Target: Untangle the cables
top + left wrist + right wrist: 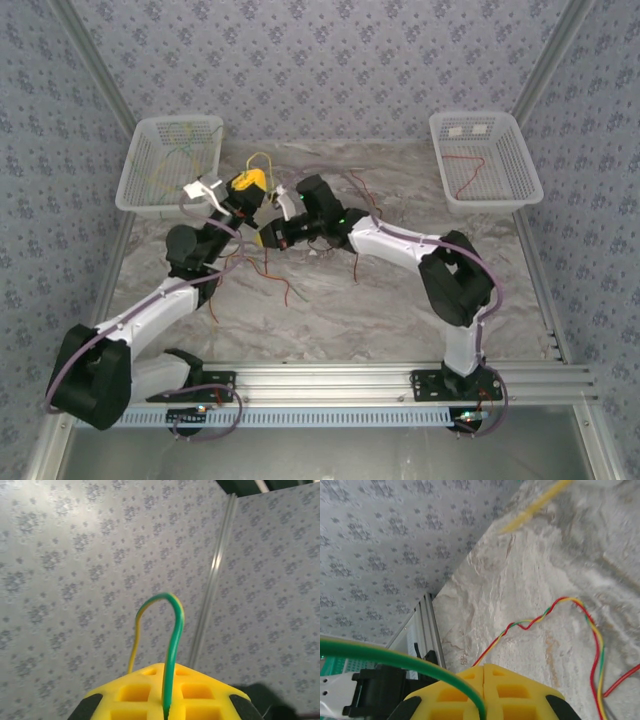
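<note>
We see the left fingers closed on a looping green-yellow cable, the right fingers closed on a green cable. Other red, yellow and green cables lie twisted on the tabletop.

Bright, even light is spread throughout; faint shadows are cast on the surface; a yellow cable is blurred close-up.

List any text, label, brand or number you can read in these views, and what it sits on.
No text is readable.
Two white stickers on the back wall of the right basket: too small to read.
The wallpaper: a repeating flower pattern, no lettering.
</note>
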